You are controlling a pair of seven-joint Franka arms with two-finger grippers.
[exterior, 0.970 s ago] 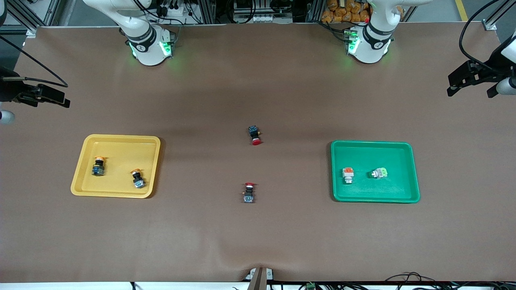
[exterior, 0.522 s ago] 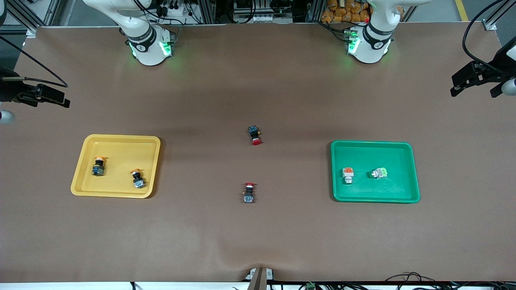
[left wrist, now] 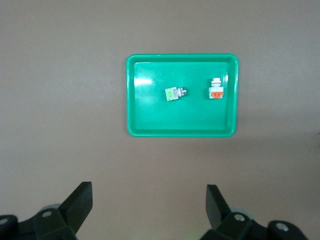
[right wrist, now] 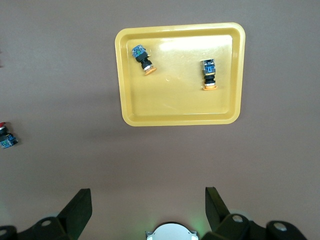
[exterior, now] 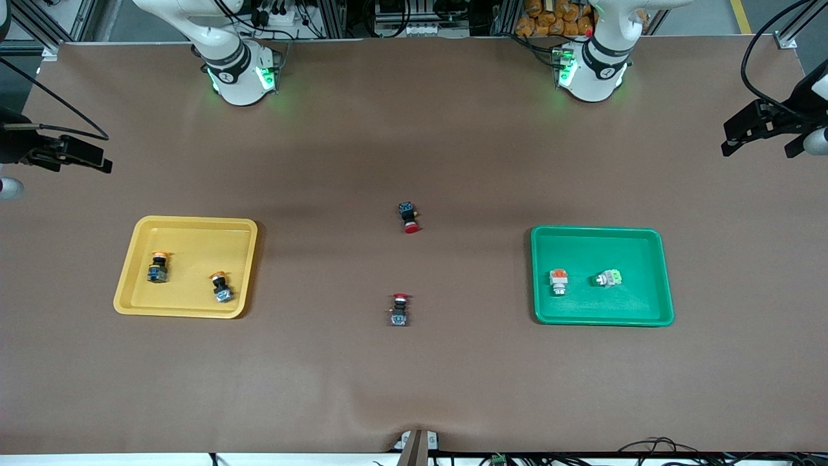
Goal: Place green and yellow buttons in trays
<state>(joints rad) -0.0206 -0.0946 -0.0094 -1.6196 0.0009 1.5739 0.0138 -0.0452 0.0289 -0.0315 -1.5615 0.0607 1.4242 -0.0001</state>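
The yellow tray (exterior: 187, 226) lies toward the right arm's end and holds two yellow-capped buttons (exterior: 157, 266) (exterior: 220, 287). The green tray (exterior: 601, 310) lies toward the left arm's end. It holds two grey-bodied buttons, one showing its green cap (exterior: 609, 278), the other an orange part (exterior: 558, 281). My left gripper (exterior: 755, 147) hangs high past the green tray, open and empty (left wrist: 149, 200); its wrist view shows the green tray (left wrist: 150, 120) and both buttons (left wrist: 175, 93) (left wrist: 216, 89). My right gripper (exterior: 90, 158) hangs high past the yellow tray, open and empty (right wrist: 148, 202), looking down on that tray (right wrist: 175, 107).
Two dark-bodied switches with red caps lie on the brown table between the trays, one farther from the front camera (exterior: 409, 217) and one nearer (exterior: 399, 309). One shows at the edge of the right wrist view (right wrist: 6, 137). The arm bases (exterior: 239, 71) (exterior: 592, 68) stand along the table's back edge.
My left gripper has drawn slightly outward toward the left arm's end of the table. The right gripper, the trays and all the switches have not moved.
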